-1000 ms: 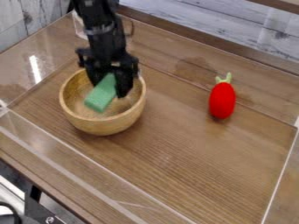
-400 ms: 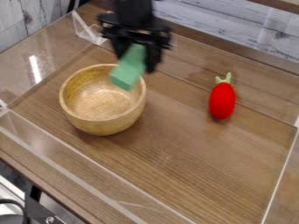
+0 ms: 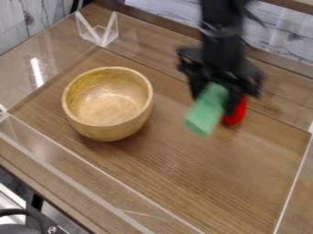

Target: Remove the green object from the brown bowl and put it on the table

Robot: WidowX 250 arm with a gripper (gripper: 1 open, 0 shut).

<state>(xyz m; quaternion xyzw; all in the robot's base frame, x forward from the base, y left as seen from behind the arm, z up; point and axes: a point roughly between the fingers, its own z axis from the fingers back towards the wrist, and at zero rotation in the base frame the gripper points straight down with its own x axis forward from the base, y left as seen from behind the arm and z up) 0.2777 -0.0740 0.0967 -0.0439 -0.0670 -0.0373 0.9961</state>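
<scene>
So the pincer (image 3: 215, 97) is clamped on the green object (image 3: 208, 111), which hangs tilted below the jaws, well up off the table (image 3: 146, 187). The block is clearly out of the brown bowl (image 3: 108, 102), and the bowl sits well off to the pincer's left side in the picture, looking empty inside, just bare wood at the bottom.

Right behind the pincer, partly hidden by the block and the fingers, there's a red strawberry toy (image 3: 237, 109). It's close enough that it's hard to tell how much gap there is between it and the block.

Progress-wise, the "take it out of the bowl" half looks done. What's left is the placing: the block is in the air, not resting on anything, so the arm has to bring it down onto bare wood and let go. There's plenty of open tabletop in front of and below the pincer in the picture. The only thing worth watching, as a guess, is setting it down without bumping that strawberry.
</scene>
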